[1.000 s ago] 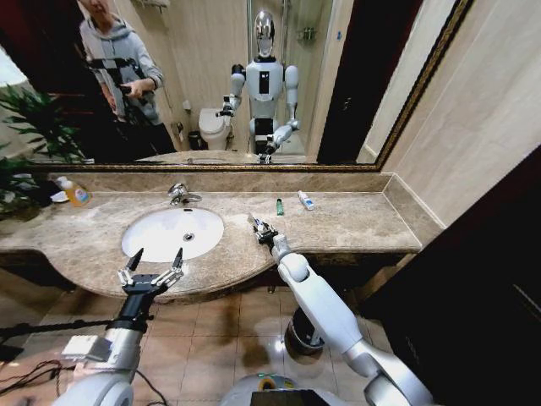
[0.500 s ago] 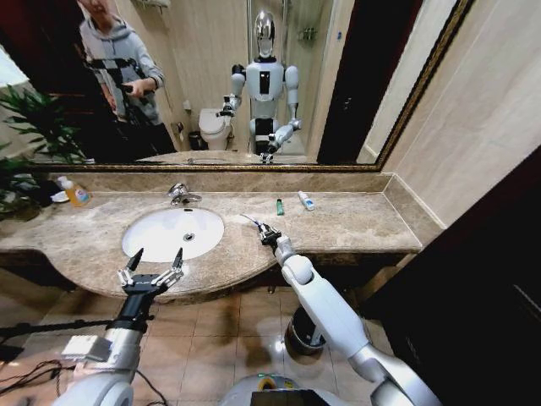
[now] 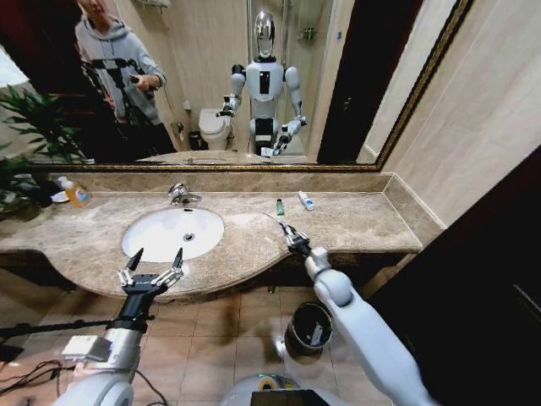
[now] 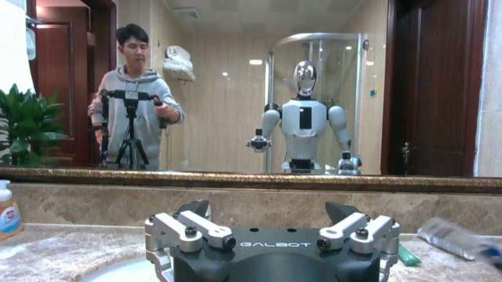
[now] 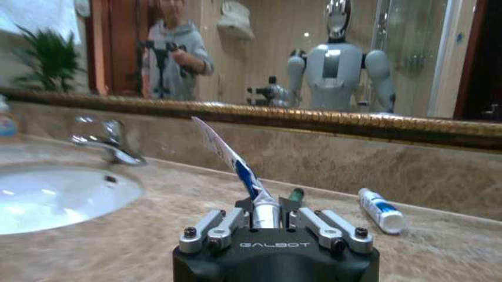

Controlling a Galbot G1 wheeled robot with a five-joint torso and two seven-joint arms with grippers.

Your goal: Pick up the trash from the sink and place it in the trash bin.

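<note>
My right gripper (image 3: 291, 235) hangs over the counter's front edge to the right of the sink (image 3: 161, 230), shut on a piece of trash. This is a thin white-blue tube (image 5: 234, 160) that sticks up from the jaws (image 5: 267, 212). The black trash bin (image 3: 309, 328) stands on the floor below and slightly right of this gripper. A tiny dark-green bottle (image 3: 280, 206) and a white-blue mini tube (image 3: 305, 200) lie on the countertop by the mirror. My left gripper (image 3: 152, 266) is parked open with nothing in it, in front of the basin's front edge.
A chrome faucet (image 3: 178, 193) stands behind the basin. An orange bottle (image 3: 76, 194) sits at the counter's far left beside a plant (image 3: 25, 127). The beige marble countertop (image 3: 355, 222) ends at the right wall. A large mirror runs along the back.
My right arm has swung right along the counter's front with the tube in its grip, from beside the basin to over the counter's front edge. The left arm has not moved.
</note>
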